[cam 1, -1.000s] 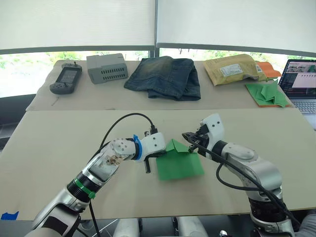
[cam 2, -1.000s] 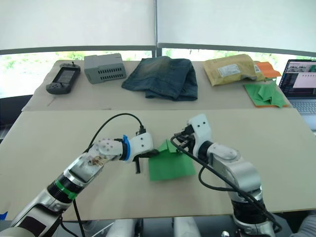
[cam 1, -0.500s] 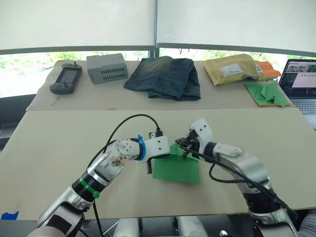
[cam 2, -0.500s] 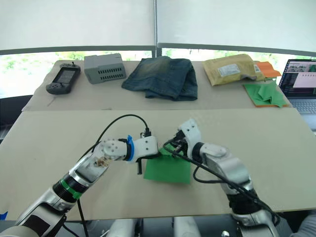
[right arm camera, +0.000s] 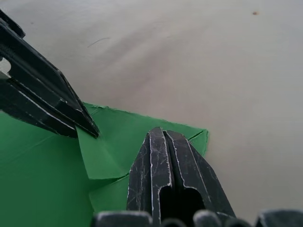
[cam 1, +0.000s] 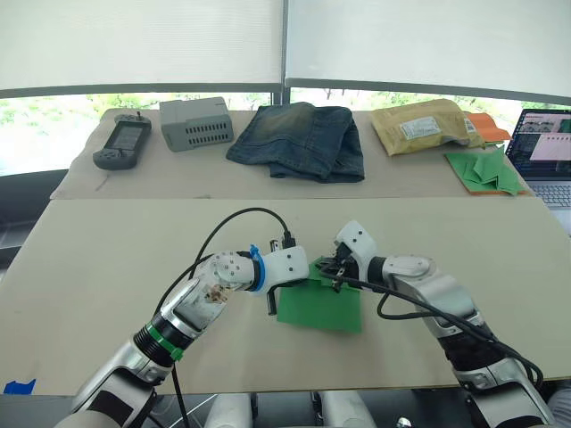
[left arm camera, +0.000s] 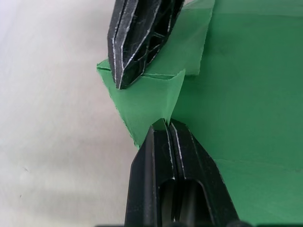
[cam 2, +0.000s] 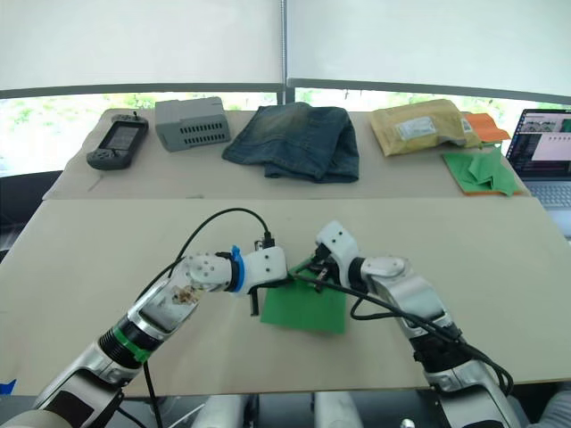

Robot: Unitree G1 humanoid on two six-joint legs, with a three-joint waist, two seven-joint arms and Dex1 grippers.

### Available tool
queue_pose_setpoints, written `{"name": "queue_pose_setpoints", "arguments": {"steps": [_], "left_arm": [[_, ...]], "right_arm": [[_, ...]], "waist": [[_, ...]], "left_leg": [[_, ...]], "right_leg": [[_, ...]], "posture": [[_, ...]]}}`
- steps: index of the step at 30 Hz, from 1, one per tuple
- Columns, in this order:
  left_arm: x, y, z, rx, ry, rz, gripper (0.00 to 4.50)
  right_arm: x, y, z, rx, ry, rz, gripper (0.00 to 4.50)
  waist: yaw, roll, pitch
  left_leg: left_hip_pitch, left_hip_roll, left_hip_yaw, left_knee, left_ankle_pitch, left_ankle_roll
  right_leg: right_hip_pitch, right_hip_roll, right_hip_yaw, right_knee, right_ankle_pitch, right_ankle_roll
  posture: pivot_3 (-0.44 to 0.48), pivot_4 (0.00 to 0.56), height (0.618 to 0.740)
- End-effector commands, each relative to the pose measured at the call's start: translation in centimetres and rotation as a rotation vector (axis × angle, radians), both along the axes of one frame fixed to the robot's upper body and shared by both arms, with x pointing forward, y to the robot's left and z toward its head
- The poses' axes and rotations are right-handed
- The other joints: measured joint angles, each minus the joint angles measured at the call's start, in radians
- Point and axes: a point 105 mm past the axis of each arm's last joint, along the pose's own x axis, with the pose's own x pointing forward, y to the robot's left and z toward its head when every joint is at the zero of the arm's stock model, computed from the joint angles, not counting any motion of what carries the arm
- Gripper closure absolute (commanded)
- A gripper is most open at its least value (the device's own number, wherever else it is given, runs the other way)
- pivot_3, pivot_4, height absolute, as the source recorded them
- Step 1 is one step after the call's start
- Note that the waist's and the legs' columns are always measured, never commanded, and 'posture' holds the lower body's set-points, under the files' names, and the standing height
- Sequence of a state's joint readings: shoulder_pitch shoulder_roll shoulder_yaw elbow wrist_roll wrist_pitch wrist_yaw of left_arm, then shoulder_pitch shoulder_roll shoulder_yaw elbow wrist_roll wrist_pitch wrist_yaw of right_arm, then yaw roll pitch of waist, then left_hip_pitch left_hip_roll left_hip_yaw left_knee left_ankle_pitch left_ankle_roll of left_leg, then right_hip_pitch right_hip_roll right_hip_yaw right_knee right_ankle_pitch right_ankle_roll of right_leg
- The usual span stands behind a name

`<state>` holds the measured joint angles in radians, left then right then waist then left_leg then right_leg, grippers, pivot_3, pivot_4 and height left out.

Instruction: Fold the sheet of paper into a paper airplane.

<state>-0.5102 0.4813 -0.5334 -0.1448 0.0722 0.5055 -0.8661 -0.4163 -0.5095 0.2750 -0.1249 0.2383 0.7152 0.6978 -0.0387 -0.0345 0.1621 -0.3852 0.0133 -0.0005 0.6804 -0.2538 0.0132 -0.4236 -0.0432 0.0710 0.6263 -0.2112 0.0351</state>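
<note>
Lying flat on the tan table (cam 1: 107,259), well in front of the folded jeans (cam 1: 299,138): the sheet of paper (cam 1: 323,308), with the left gripper (cam 1: 284,287) and the right gripper (cam 1: 332,272) meeting at its far edge. In the left wrist view, pinching a raised flap of the sheet of paper (left arm camera: 246,109) between closed fingers. In the right wrist view, pressing closed fingers (right arm camera: 165,165) together at the far corner, with paper seeming to run between them.
</note>
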Motion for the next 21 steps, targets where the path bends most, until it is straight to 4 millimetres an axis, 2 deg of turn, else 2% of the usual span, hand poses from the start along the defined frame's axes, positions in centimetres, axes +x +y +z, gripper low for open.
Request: {"name": "queue_pose_setpoints", "arguments": {"steps": [1,6,10,12,13,21], "left_arm": [[-0.2,0.0,0.2,-0.038,0.041,0.027,3.92],[-0.3,0.3,3.4,-0.312,0.252,0.111,2.34],[1.4,2.0,6.2,-0.513,0.342,0.214,0.99],[2.2,2.5,6.9,-0.560,0.336,0.252,0.99],[2.4,2.6,7.0,-0.575,0.348,0.270,1.16],[1.3,0.7,3.4,-0.486,0.426,0.243,3.82]], "right_arm": [[-0.3,-0.3,-1.0,-0.020,0.018,-0.001,4.50],[-0.3,-0.3,-1.5,-0.017,0.027,-0.006,4.50],[-0.4,-0.2,-1.7,-0.014,0.035,-0.004,4.50],[-0.5,-0.1,-1.8,-0.016,0.034,-0.002,4.50],[-0.5,-0.1,-1.8,-0.016,0.034,-0.001,4.50],[-0.5,-0.1,-2.0,-0.022,0.034,-0.008,4.50]], "waist": [[0.000,0.000,0.000],[-0.003,0.000,0.000],[-0.003,0.000,0.000],[-0.004,0.000,0.000],[-0.004,0.000,0.000],[-0.005,0.000,0.000]], "left_leg": [[0.000,0.000,0.000,0.000,0.000,0.000],[0.000,0.000,0.000,0.000,0.000,0.000],[0.000,0.001,-0.001,0.000,0.000,0.000],[0.000,0.001,-0.001,0.000,0.000,0.000],[0.001,0.001,-0.001,0.000,0.000,0.000],[0.001,0.000,0.000,0.000,0.000,0.000]], "right_leg": [[0.000,0.000,0.000,0.000,0.000,0.000],[0.000,0.000,0.000,0.000,0.000,0.000],[0.000,0.000,0.000,0.000,0.000,0.000],[0.000,0.000,-0.001,0.001,0.000,0.000],[0.000,0.000,0.000,0.001,0.000,0.000],[0.001,0.000,0.000,0.000,0.000,0.000]], "posture": [[0.000,0.150,0.728],[0.000,0.150,0.728],[0.000,0.150,0.728],[0.000,0.150,0.728],[0.000,0.150,0.728],[0.000,0.150,0.728]]}}
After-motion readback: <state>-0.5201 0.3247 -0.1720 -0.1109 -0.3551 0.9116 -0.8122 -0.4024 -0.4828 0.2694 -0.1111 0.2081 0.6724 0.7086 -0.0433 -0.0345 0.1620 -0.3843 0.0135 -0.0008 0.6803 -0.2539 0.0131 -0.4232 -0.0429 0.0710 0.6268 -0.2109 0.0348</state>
